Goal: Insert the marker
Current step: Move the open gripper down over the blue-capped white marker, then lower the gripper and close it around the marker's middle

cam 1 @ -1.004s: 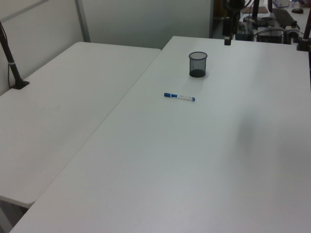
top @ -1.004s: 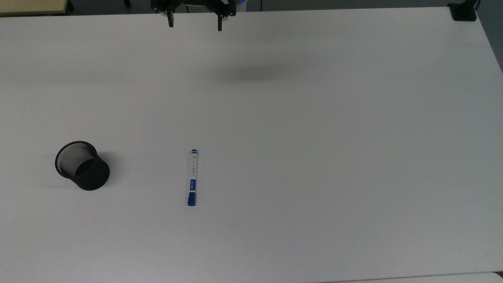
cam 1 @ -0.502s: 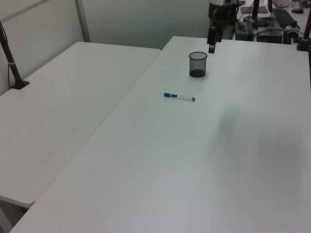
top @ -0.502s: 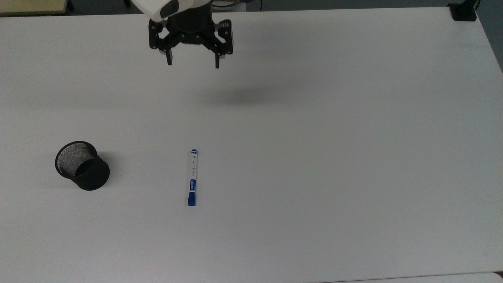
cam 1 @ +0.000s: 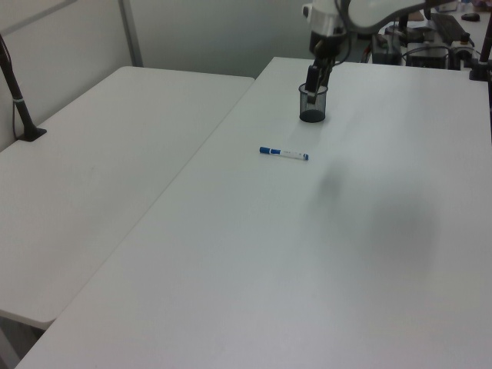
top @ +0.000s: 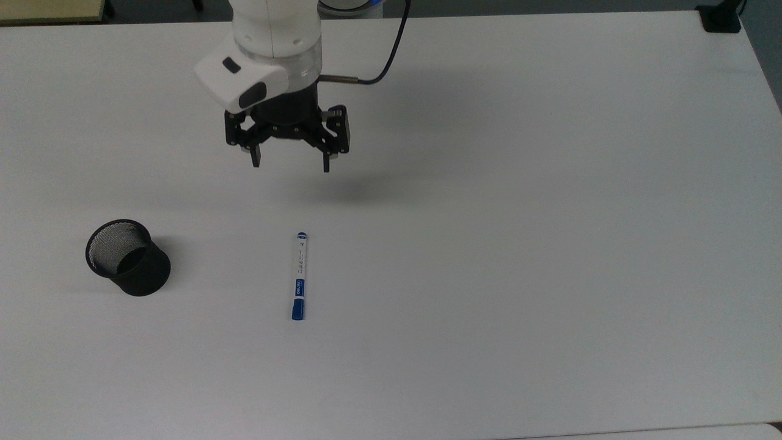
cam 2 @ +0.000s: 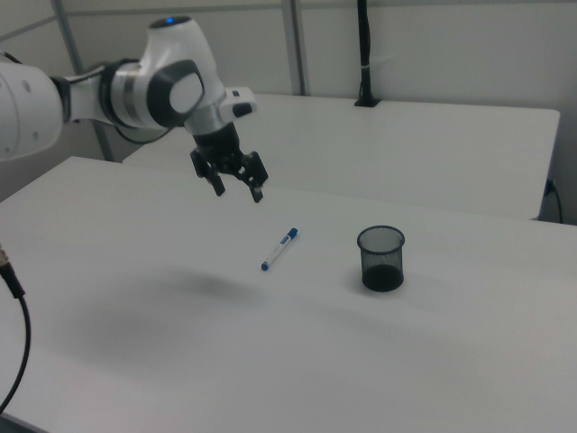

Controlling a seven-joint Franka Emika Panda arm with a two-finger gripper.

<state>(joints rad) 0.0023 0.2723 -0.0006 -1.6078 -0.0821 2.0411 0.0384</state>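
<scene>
Top view gives you the count quickly: one marker, one black mesh cup, one gripper on one white arm, all over one white table. The marker lies flat on the table, its white barrel running up and down the top view, the blue cap toward the bottom edge and the thin blue band at the upper end. It sits alone, touching neither cup nor gripper. The cup stands upright well off to the top view's left of the marker, mouth open upward.

Your gripper hangs above the table, higher in the top view than the marker and well apart from it, with its shadow on the bare surface just to the top view's right. Its two fingers are spread wide with nothing between them.

In the right view you see the same single marker lying between the gripper and the cup, the gripper in the air to the right view's left. In the left view the marker lies nearer the camera than the cup, and the gripper overlaps the cup's rim in the picture. A second white table adjoins on the left view's left, with one black post standing on it.
</scene>
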